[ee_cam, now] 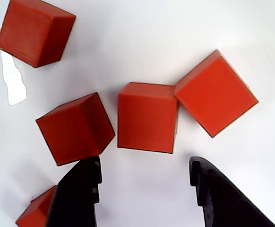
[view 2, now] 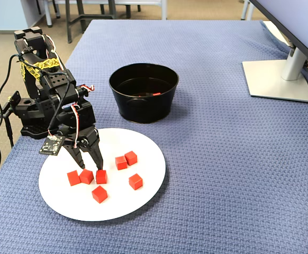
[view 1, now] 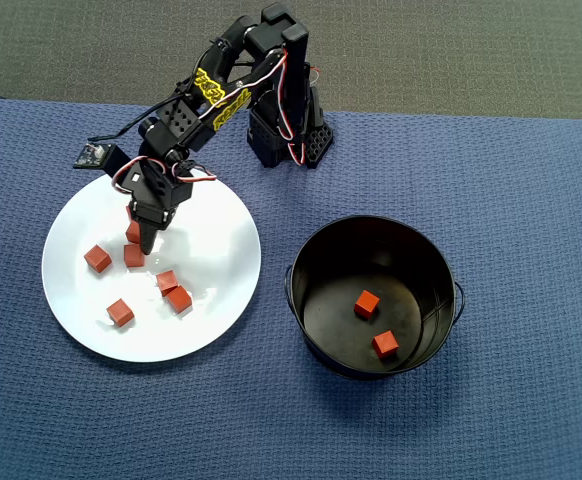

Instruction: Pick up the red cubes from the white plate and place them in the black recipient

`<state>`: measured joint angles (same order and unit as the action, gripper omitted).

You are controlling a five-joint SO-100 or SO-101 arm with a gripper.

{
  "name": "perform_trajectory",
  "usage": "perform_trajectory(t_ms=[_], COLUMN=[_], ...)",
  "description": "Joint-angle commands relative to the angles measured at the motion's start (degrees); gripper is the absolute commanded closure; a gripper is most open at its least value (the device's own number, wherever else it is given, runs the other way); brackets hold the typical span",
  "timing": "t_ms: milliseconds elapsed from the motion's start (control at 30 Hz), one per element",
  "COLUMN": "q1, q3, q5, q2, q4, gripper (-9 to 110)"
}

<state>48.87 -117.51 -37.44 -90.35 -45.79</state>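
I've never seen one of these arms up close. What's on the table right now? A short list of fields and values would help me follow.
Surface: blue woven cloth
Arm: black, its fingers open and lowered over the plate
White plate: seven red cubes on it in the fixed view
Cube nearest the fingers: one just ahead of the gap in the wrist view, not gripped
Black pot: two red cubes inside
Other: monitor stand at the table's far right in the fixed view

Blue cloth (view 2: 223, 159) (plate (view 2: 143, 196), pot (view 2: 143, 100), monitor stand (view 2: 278, 79))
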Motion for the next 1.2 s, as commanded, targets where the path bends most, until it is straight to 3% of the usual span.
perform_trajectory(t_ms=[0,467,1167], q1=[1.0,2.4,3.2], q3=[6.1,11.2,12.1], q5=[0.8,0.3,0.2], q2=[1.3,5.4,6.1], q4=[-1.3,-2.8,-2.6], gripper=[85,87,101])
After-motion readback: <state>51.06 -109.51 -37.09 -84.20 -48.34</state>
